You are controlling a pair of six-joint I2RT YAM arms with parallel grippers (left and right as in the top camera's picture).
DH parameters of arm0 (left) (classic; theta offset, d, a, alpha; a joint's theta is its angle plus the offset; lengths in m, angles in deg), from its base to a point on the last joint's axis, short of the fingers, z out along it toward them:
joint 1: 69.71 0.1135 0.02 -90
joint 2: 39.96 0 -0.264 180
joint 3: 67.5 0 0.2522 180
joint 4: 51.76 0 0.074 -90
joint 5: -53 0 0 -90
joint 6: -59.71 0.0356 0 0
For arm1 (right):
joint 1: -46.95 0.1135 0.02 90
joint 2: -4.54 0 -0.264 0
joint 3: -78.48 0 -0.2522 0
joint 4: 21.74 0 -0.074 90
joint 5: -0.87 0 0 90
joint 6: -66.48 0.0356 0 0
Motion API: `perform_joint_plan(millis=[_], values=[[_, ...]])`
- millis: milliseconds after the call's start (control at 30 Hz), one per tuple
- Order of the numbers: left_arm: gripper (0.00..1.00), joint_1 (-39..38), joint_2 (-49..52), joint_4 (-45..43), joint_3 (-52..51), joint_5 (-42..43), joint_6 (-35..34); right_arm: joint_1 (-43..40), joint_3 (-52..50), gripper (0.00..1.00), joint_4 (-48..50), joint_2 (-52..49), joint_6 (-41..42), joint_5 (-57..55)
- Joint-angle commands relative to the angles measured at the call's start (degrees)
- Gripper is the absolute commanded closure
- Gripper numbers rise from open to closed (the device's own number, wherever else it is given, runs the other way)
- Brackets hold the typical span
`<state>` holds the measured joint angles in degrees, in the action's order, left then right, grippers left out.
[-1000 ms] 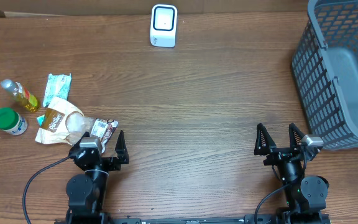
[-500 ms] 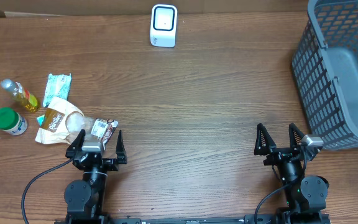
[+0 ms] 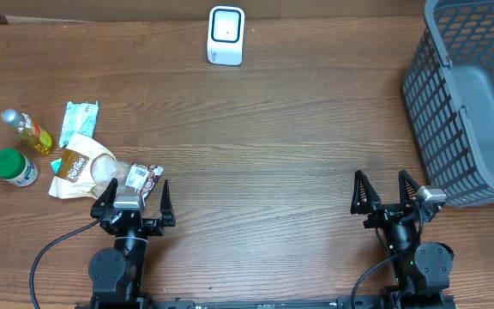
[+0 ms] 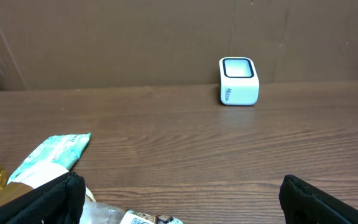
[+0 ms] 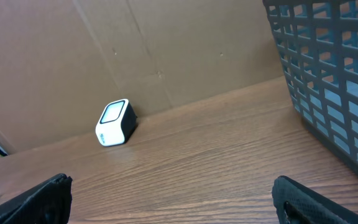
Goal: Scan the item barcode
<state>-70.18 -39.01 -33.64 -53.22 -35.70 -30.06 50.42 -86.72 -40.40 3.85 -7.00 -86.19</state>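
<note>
Two wide open — left gripper point(image 3: 136, 186), right gripper point(image 3: 381, 177); scanner point(image 3: 226, 34) txt unreadable.

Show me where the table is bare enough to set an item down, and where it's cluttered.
Bare: the wide middle, bordered by the scanner, the basket, the left gripper and the right gripper. Crowded: the left edge, where the oil bottle, green-lidded jar, teal packet, tan bag and snack pack cluster beside the left gripper.

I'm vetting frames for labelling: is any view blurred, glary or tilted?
Overhead: even light, sharp, no glare; the basket is cut by the frame's right edge. Left wrist: scanner crisp, green packet near the bottom edge partly cropped. Right wrist: table line tilted, basket close and cropped.
</note>
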Motion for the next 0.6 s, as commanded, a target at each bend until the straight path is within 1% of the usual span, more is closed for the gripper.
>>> perform_joint_plan(millis=[0, 333, 567], values=[[0.0, -0.3, -0.7, 0.1, -0.2, -0.2, 1.1, 0.2, -0.6, 0.0, 0.3, 0.5, 0.2, -0.3], [0.01, -0.3, -0.7, 0.1, -0.2, -0.2, 1.1, 0.2, -0.6, 0.0, 0.3, 0.5, -0.5, -0.8], [0.0, -0.3, -0.7, 0.1, -0.2, -0.2, 1.1, 0.2, -0.6, 0.0, 0.3, 0.5, -12.7, -0.3]])
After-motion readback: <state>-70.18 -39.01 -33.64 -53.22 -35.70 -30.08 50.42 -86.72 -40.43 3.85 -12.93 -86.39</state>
